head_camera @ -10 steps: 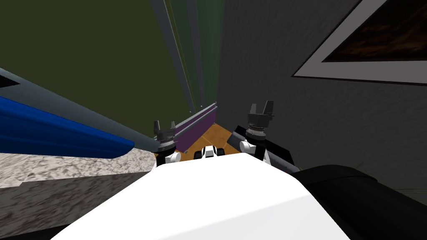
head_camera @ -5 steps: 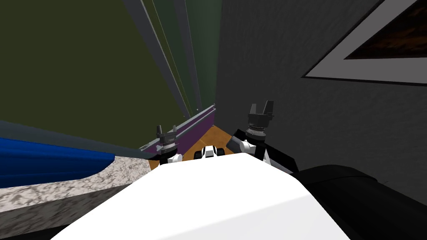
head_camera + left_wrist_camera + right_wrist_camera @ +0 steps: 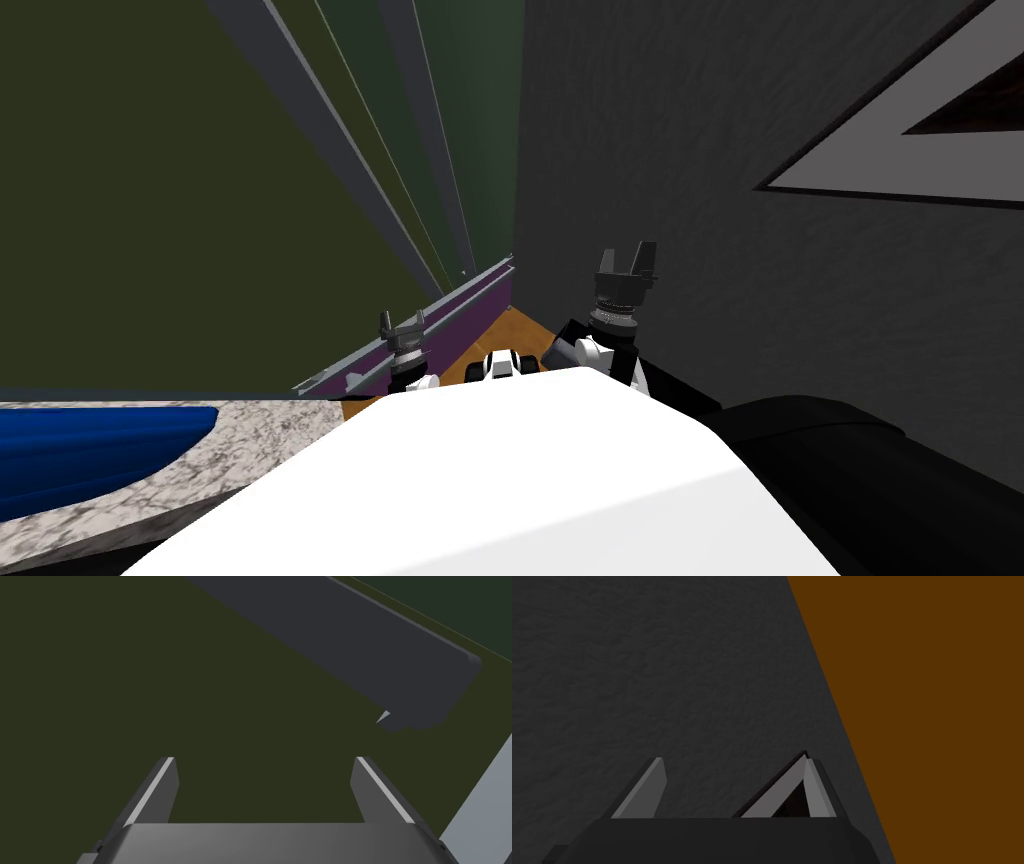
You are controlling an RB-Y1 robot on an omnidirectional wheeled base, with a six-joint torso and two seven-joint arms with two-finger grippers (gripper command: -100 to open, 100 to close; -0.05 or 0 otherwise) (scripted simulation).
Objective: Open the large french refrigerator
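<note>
Left wrist view: left gripper (image 3: pixel 265 759) apart, empty; dark handle (image 3: pixel 350 641) on fridge door (image 3: pixel 125 676) at 1 o'clock. Looks like approach step; next, straddle handle, clamp. Idle right gripper (image 3: pixel 732 758) apart too.

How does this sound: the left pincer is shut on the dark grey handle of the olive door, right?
Not quite. The left pincer is open, not shut on the handle. Its fingers stand apart facing the olive door, and the dark grey handle lies beyond them, off to one side. The left wrist view shows this.
</note>
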